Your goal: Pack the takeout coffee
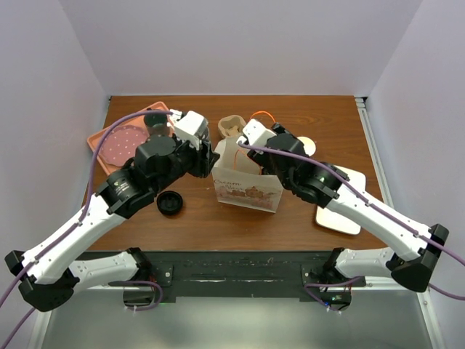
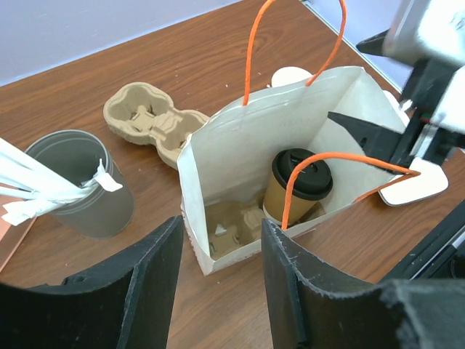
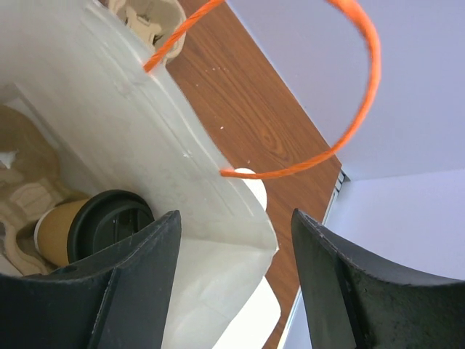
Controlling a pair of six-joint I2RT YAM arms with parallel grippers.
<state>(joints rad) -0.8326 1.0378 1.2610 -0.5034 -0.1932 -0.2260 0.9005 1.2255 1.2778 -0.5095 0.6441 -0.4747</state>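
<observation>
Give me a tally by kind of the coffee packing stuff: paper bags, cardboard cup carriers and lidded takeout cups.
White paper bag with orange cord handles: 1
Tan moulded-pulp cup carriers: 2, one outside the bag, one inside
Tan-brown takeout cup with black lid: 1, inside the bag
Total: 4

text: none legible | paper bag (image 1: 245, 190) — printed script, too small to read
</observation>
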